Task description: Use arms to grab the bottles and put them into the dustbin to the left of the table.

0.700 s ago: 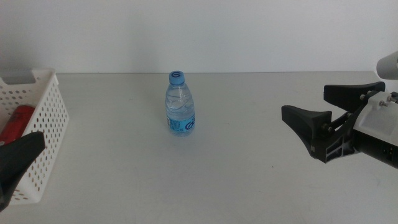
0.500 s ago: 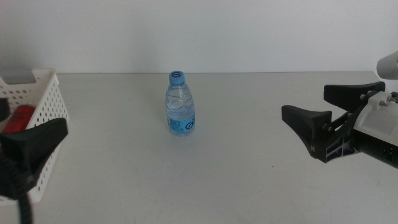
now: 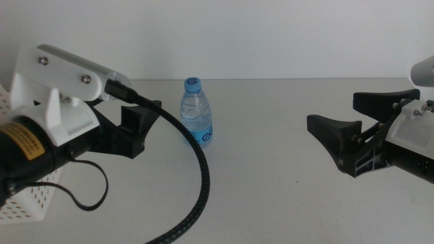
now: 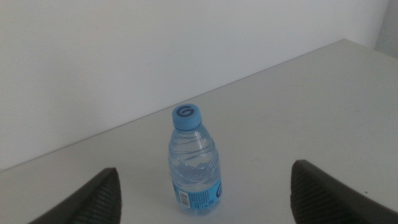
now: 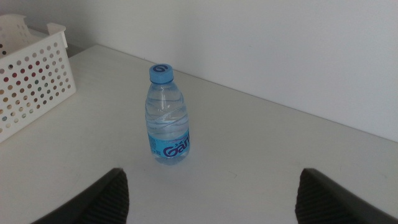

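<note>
Clear plastic with a blue cap, the water bottle [image 3: 196, 112] stands upright on the table [image 3: 271, 190], alone and untouched. The left hand [image 3: 139, 125] is still well short of it and high above the table, on the dustbin's side, with the bottle straight ahead of its spread jaws; the left wrist view shows the bottle [image 4: 194, 160] centred in the wide gap between them, so the hand looks lined up to move in and close around the body below the cap. It has nothing in its grip. The right hand [image 3: 346, 135] waits well apart on the bottle's other side, jaws also spread and empty, pointed at the bottle [image 5: 167, 114] but too far off to reach it. The dustbin [image 3: 20, 203] lies behind the left hand, mostly hidden by the arm, which suits that arm for the carry.
</note>
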Controlling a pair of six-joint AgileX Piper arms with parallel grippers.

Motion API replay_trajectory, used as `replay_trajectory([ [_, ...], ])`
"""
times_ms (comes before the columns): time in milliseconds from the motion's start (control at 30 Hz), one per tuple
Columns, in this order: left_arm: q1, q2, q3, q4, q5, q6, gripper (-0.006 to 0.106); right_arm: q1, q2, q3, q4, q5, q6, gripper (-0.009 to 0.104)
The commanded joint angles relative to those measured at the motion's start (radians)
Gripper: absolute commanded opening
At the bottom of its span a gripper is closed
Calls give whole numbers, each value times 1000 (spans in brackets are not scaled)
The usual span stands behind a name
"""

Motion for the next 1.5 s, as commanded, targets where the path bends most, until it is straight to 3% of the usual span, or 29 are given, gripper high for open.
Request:
replay_trajectory([
  [0,-7,33,-22,-7,-124,-16,93,-2,-15,-27,-4,-72,-12,71],
  [300,-7,152,-13,-8,-148,-16,93,-2,-15,-27,-4,-72,-12,71],
  [733,-7,210,149,-20,-532,-59,93,-2,-15,-27,-4,-72,-12,71],
  [1167,-7,271,151,-63,-644,-70,93,-2,-15,-27,-4,-70,-12,71],
  [1467,-6,447,65,-67,-733,-68,93,-2,-15,-27,-4,-70,-12,71],
])
